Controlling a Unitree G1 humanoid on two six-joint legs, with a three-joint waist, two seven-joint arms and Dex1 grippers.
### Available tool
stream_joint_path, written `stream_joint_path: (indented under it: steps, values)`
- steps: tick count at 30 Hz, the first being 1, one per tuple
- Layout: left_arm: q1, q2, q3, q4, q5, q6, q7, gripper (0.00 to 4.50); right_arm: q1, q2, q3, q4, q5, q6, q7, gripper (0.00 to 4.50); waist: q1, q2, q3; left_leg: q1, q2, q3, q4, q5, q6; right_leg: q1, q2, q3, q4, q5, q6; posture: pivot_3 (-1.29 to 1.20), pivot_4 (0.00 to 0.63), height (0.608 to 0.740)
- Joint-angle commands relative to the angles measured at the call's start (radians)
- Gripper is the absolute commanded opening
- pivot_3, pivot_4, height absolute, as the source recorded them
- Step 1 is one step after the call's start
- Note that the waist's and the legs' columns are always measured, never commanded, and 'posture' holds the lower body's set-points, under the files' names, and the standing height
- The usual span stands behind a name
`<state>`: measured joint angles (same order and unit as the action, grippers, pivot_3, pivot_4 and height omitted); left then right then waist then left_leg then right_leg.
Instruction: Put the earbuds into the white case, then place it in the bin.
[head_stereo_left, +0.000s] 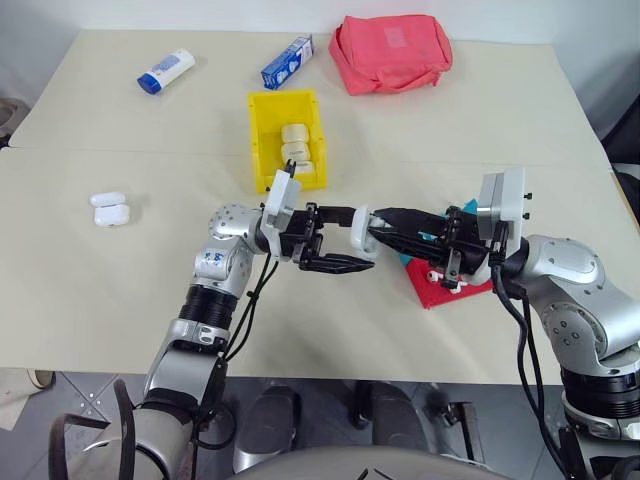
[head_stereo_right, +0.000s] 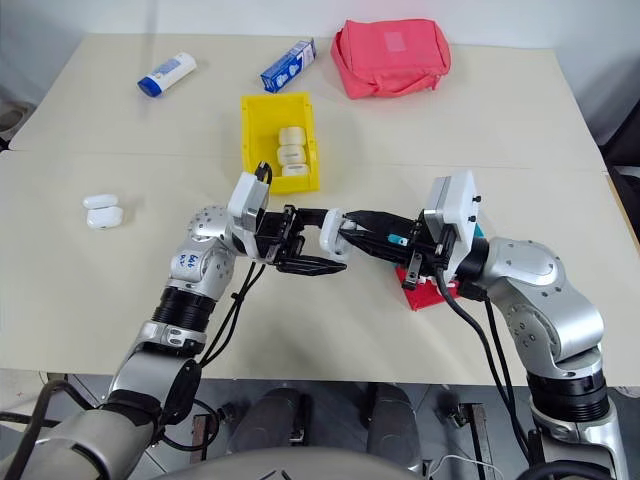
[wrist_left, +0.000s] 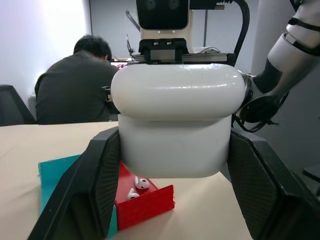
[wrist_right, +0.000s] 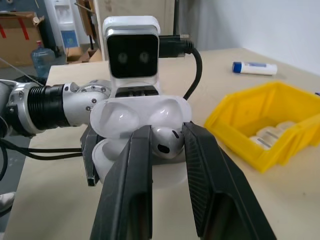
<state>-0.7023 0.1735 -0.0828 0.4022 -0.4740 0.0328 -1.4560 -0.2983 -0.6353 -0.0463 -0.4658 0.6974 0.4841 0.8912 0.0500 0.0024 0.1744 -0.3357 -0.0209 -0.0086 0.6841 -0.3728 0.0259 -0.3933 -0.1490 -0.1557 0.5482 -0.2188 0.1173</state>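
Near the yellow bin (head_stereo_left: 262, 140), the left gripper (head_stereo_left: 335, 243) clamps the open white case (wrist_right: 137, 125); the right gripper (wrist_right: 166, 145) pinches an earbud (wrist_right: 165, 140) at it.

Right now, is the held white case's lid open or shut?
Open: the white case shows its lid raised, while the right tool holds an earbud at it.

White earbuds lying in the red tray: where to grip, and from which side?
The tiny glossy white earbuds lie loose in the shallow red plastic tray, close to its wall. Probably best to come straight down from above and pinch across one rounded head. The wall blocks a sideways end effector approach.
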Motion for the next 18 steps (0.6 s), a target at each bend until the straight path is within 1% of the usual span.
stream_joint_path:
  steps: [1, 8, 10, 11, 15, 18]
  values:
    - [-0.052, -0.005, 0.068, -0.034, -0.047, -0.045, 0.029, 2.79, 0.029, -0.051, 0.032, -0.003, 0.007, 0.057, 0.05, 0.56, 0.001, 0.0, 0.0, 0.0, 0.0, 0.0, 0.0, 0.0, 0.0, 0.0, 0.0, 0.0, 0.0, 0.0, 0.0, 0.0, 0.15, 0.74]
    - [-0.036, -0.005, 0.057, -0.043, -0.04, -0.057, 0.024, 2.79, -0.01, -0.069, 0.033, 0.005, 0.027, 0.087, 0.045, 0.56, 0.0, 0.0, 0.0, 0.0, 0.0, 0.0, 0.0, 0.0, 0.0, 0.0, 0.0, 0.0, 0.0, 0.0, 0.0, 0.0, 0.15, 0.74]
    - [-0.031, -0.002, 0.049, -0.04, -0.03, -0.067, 0.016, 2.79, -0.023, -0.073, 0.035, -0.001, 0.03, 0.101, 0.038, 1.28, 0.001, 0.0, 0.0, 0.0, 0.0, 0.0, 0.0, 0.0, 0.0, 0.0, 0.0, 0.0, 0.0, 0.0, 0.0, 0.0, 0.15, 0.74]
    - [-0.029, 0.0, 0.043, -0.035, -0.023, -0.074, 0.01, 2.79, -0.033, -0.068, 0.032, -0.005, 0.033, 0.103, 0.029, 1.51, 0.0, 0.0, 0.0, 0.0, 0.0, 0.0, 0.0, 0.0, 0.0, 0.0, 0.0, 0.0, 0.0, 0.0, 0.0, 0.0, 0.15, 0.74]
    - [-0.027, 0.004, 0.034, -0.025, -0.014, -0.086, 0.002, 2.79, -0.059, -0.058, 0.024, -0.014, 0.041, 0.112, 0.01, 2.8, 0.0, 0.0, 0.0, 0.0, 0.0, 0.0, 0.0, 0.0, 0.0, 0.0, 0.0, 0.0, -0.001, 0.0, 0.0, 0.0, 0.15, 0.74]
    - [-0.029, 0.007, 0.031, -0.004, -0.002, -0.092, -0.001, 2.79, -0.101, -0.068, -0.003, -0.031, 0.062, 0.131, -0.007, 2.8, 0.001, 0.0, 0.0, 0.0, 0.0, -0.001, 0.0, 0.0, 0.0, 0.0, 0.0, 0.0, -0.001, 0.0, 0.0, 0.0, 0.15, 0.74]
